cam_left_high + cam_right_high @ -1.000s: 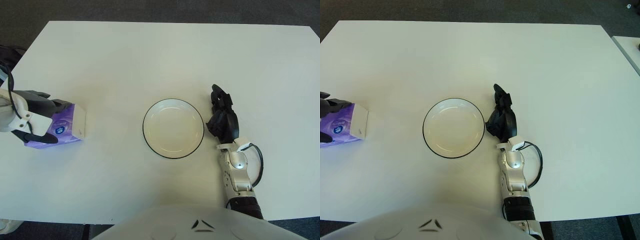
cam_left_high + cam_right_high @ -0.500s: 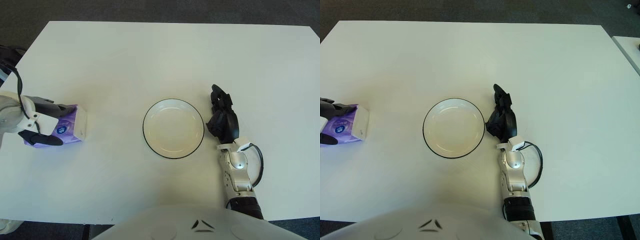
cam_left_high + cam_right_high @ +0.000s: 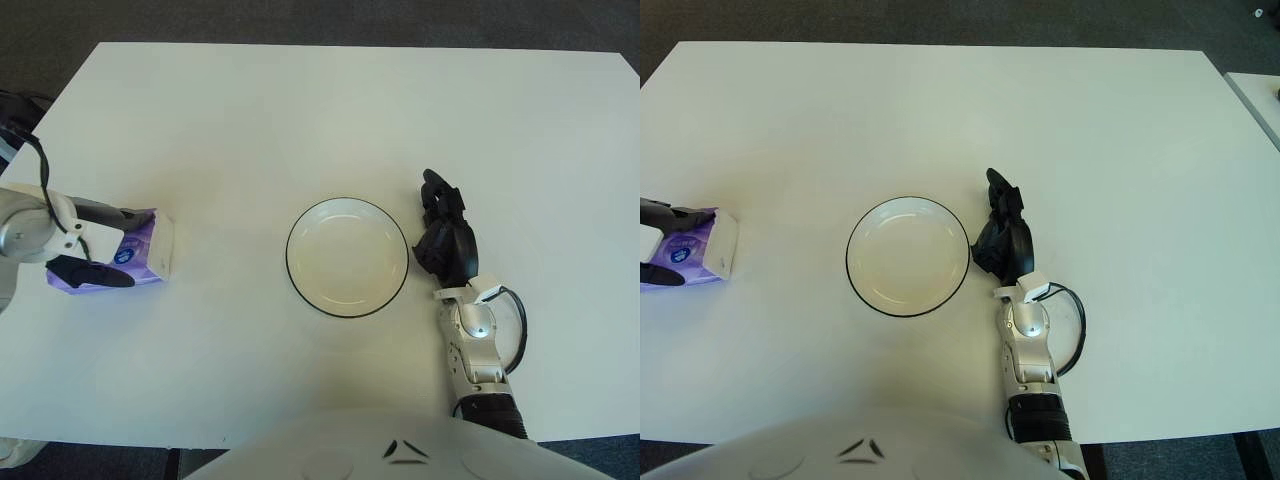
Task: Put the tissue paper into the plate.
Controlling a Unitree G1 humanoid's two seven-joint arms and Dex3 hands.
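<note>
A purple tissue pack (image 3: 152, 244) with a white end lies on the white table (image 3: 300, 110) at the far left. My left hand (image 3: 128, 248) reaches in from the left edge. One dark finger (image 3: 108, 212) runs along the pack's far side and another along its near side, closed against it. The white plate (image 3: 347, 257) with a dark rim sits in the middle of the table, well to the right of the pack, with nothing in it. My right hand (image 3: 443, 228) shows just right of the plate, fingers relaxed and holding nothing.
The right forearm (image 3: 475, 350) with a looped black cable stretches from the near edge up to the plate's right side. Dark floor surrounds the table, and the corner of another white surface (image 3: 1258, 95) shows at the far right.
My left wrist has moved further in to the right, covering more of the pack. The pack has stayed at about the same spot. The right hand has not moved.
</note>
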